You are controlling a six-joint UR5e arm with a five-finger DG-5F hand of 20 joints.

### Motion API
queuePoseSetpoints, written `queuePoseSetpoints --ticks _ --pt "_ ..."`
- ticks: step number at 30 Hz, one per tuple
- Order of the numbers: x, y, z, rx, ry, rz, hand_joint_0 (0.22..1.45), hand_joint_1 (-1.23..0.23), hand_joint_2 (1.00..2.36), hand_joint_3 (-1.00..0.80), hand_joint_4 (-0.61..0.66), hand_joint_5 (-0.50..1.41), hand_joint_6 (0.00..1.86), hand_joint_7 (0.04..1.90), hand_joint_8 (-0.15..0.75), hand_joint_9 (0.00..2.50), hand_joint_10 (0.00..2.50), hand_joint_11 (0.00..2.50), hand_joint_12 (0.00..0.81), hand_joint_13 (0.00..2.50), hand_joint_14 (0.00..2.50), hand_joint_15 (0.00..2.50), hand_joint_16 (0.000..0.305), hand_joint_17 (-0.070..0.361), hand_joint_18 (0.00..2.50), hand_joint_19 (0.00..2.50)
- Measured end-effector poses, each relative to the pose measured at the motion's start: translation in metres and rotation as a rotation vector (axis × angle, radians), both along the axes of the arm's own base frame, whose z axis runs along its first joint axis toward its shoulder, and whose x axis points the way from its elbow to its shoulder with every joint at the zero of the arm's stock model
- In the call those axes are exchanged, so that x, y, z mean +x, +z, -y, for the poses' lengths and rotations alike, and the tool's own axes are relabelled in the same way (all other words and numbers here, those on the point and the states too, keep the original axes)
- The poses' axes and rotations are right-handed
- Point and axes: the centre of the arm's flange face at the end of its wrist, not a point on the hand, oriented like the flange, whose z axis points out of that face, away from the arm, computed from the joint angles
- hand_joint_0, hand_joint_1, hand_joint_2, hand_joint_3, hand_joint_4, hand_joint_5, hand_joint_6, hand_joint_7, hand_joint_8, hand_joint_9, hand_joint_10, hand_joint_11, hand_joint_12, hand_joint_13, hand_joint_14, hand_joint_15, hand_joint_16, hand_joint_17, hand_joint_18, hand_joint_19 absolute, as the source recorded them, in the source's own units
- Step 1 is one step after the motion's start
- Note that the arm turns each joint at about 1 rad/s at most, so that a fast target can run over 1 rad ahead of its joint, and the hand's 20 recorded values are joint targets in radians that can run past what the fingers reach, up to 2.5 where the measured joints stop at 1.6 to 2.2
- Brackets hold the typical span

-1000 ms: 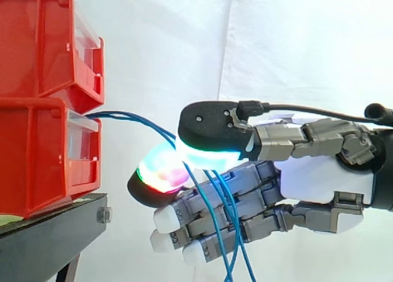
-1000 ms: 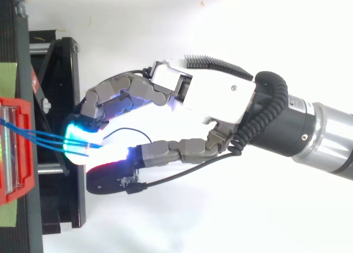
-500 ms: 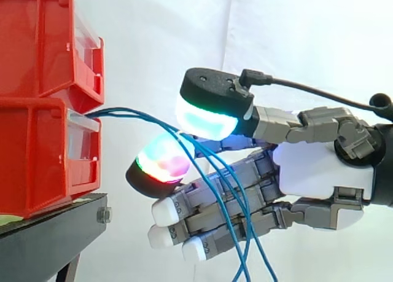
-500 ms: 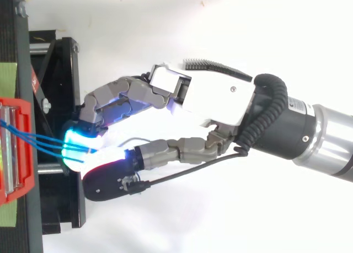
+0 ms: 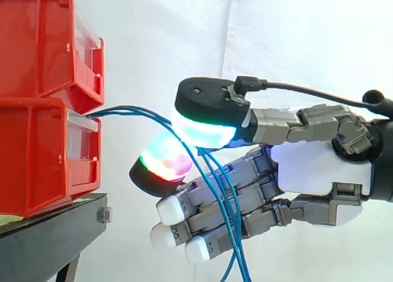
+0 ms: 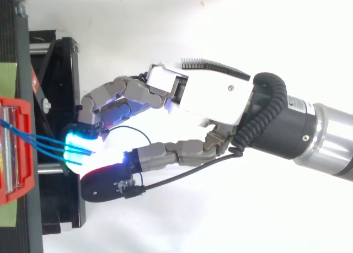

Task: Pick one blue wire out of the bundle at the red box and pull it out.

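Three blue wires (image 5: pixel 134 112) gripped tighter by hand (image 5: pixel 319 171).

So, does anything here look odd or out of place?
Slightly: several blue wires stick out of the lower red box and all run together into the hand, then dangle loose beneath it. For pulling out just one, that looks tangled. Nothing is broken or spilled.

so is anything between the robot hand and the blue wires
Nothing visible. The blue wires run free from the red box straight into the robot hand.
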Motion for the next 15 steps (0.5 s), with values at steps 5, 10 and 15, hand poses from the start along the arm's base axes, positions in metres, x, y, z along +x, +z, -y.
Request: queuePoseSetpoints --ticks 5,10,15 --pt "0.0 0.0001 0.0 0.001 0.0 0.0 0.61 -0.84 1.0 -0.5 0.26 -0.21 0.94 0.89 0.369 0.8 0.02 0.62 0.448 0.69 0.01 0.29 0.059 0.132 0.75 0.36" --pt "0.0001 0.0004 0.0 0.002 0.0 0.0 0.52 -0.62 1.0 -0.5 0.26 -0.2 0.93 0.9 0.389 0.84 0.01 0.6 0.465 0.69 0.01 0.3 0.063 0.141 0.73 0.41" --pt "0.0006 0.0008 -0.0001 0.003 0.0 0.002 0.58 -0.5 1.01 -0.42 0.24 -0.19 0.92 0.95 0.389 0.89 0.02 0.61 0.45 0.68 0.01 0.32 0.059 0.134 0.71 0.44"
